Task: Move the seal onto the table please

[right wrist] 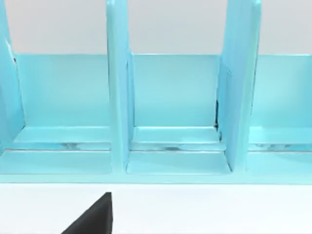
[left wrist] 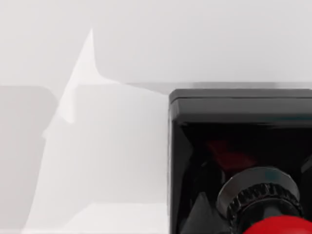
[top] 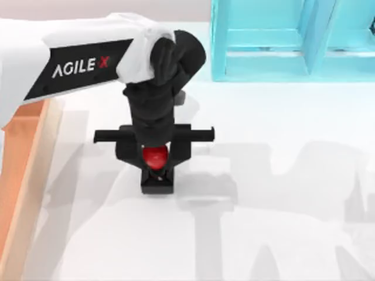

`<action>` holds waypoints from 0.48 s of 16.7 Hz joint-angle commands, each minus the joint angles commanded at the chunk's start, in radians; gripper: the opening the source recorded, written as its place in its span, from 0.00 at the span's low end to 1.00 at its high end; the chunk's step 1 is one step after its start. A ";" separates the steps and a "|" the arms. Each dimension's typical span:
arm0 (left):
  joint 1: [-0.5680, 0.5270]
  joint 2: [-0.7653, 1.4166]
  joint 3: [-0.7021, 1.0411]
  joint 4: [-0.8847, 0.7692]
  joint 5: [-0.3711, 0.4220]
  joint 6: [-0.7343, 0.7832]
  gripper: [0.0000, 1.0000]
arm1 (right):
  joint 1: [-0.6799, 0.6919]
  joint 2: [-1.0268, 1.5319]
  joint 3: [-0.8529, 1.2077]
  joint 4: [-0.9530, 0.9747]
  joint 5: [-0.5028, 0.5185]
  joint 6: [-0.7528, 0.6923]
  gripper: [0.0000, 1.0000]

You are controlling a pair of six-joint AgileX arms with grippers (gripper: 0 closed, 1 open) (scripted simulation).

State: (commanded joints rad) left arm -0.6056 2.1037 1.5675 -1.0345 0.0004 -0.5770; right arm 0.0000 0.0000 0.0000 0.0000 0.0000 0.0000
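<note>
The left gripper (top: 157, 161) is over the white table (top: 281, 222), a little left of the middle of the top view. Its fingers are close together around the red knob of the seal (top: 156, 172), so it seems to hold the seal by the knob. The black base shows just under the fingers, at 6 o'clock from the knob. I cannot tell if the base already touches the table or hangs a little above it.

The tray (top: 17, 175) is at 9 o'clock from the seal, well apart. The cabinet (top: 293, 41) is at 1 o'clock.

I think the risk is an early release: the knob is round and glossy, so the seal could slip or tip over if the base is not flat on the table.

The right arm is parked facing the cabinet.
</note>
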 joint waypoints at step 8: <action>0.000 0.000 0.000 0.000 0.000 0.000 0.53 | 0.000 0.000 0.000 0.000 0.000 0.000 1.00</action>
State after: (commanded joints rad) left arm -0.6056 2.1037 1.5675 -1.0345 0.0004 -0.5770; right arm 0.0000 0.0000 0.0000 0.0000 0.0000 0.0000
